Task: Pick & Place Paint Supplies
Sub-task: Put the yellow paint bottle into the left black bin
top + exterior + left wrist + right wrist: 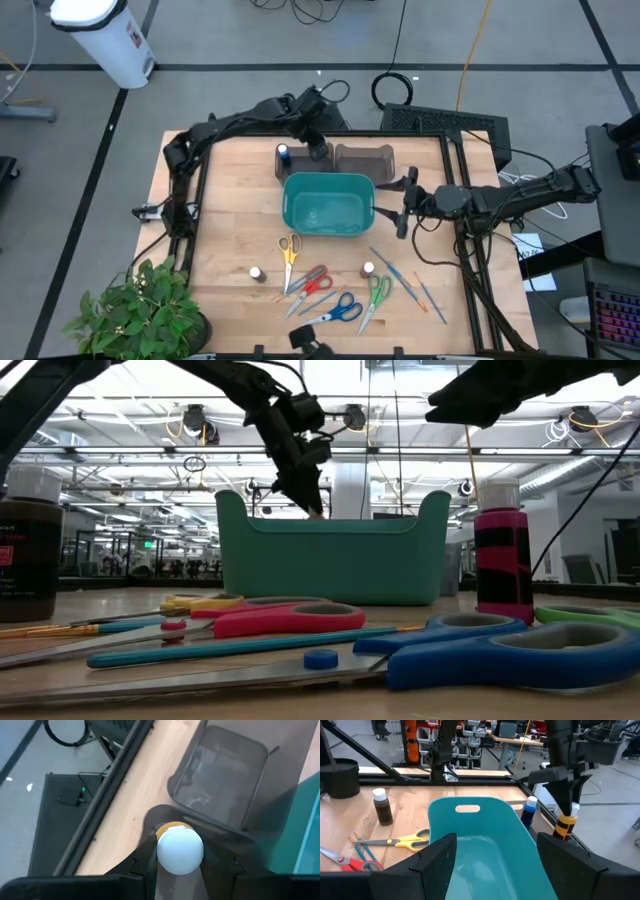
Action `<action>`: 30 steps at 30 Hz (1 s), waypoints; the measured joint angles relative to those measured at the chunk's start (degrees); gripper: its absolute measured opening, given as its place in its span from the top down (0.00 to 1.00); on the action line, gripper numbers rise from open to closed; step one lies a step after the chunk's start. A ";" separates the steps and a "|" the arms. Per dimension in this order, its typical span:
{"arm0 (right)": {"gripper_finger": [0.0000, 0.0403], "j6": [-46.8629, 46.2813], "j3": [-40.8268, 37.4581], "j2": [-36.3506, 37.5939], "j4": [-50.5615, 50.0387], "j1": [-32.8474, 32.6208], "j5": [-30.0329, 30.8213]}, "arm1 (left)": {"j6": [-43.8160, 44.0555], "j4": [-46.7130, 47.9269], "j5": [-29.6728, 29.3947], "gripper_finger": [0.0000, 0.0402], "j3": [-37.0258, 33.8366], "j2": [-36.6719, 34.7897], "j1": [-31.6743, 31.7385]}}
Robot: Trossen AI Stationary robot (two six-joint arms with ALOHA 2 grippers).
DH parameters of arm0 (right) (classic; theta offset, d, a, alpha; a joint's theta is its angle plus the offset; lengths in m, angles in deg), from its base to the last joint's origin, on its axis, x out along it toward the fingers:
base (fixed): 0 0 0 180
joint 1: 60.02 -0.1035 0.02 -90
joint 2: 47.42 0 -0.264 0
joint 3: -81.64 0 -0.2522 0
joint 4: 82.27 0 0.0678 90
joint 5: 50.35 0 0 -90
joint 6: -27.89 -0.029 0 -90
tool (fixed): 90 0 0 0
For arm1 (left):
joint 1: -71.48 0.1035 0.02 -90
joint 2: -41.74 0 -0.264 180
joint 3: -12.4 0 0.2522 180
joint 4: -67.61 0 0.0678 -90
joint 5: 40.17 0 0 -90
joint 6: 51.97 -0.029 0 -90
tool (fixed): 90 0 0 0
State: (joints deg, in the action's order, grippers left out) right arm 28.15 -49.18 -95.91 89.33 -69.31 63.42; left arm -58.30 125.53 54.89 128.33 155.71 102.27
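Scissors (318,282) with red, yellow, blue and green handles lay nearest the front edge of the table (225,225), and among them we saw thin paintbrushes (402,273), a white-capped dark bottle (257,273) and a second white-capped bottle (368,269). Beyond these stood the teal bin (328,203), which looked empty in the right wrist view. At its right end hung the right gripper (405,208), its fingers spread apart and holding nothing, one to either side of the bin's near rim. Behind the bin, at the table's back edge, the left gripper (179,862) was clamped on an amber bottle (180,849) with a white cap, held clear of the wood. A dark-blue bottle (283,154) stood beside it, and a clear tray (220,777) nearby appeared empty. We judged the step in hand to be carrying the amber bottle into a container, probably the grey tray where the dark-blue bottle stood. To do it well, the bottle should be kept upright, brought fully over the open interior, lowered close to the floor and released only then, so that it neither strikes the rim nor topples.
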 joint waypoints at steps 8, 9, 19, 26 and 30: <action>0.33 0.08 -0.52 0.11 0.39 0.01 0.00 | 0.24 -1.31 -0.79 0.70 0.00 1.92 -0.81; 0.33 0.25 -0.52 0.11 0.39 0.01 0.00 | 0.39 -1.31 -0.93 0.70 0.00 2.05 -0.81; 0.33 0.39 -0.52 0.11 0.42 0.01 0.00 | 0.83 -1.80 -1.99 0.70 0.00 4.53 -1.55; 0.34 0.39 -0.52 0.11 0.42 0.01 0.00 | 0.76 -2.54 -2.19 0.70 0.00 4.72 -1.81; 0.34 0.41 -0.52 0.11 0.42 0.01 -0.02 | 0.66 -2.51 -3.05 0.70 -0.02 4.72 -1.94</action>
State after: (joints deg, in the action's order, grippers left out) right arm 28.56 -49.70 -95.80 89.75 -69.29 63.40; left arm -57.64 123.02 51.84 128.31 160.43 100.32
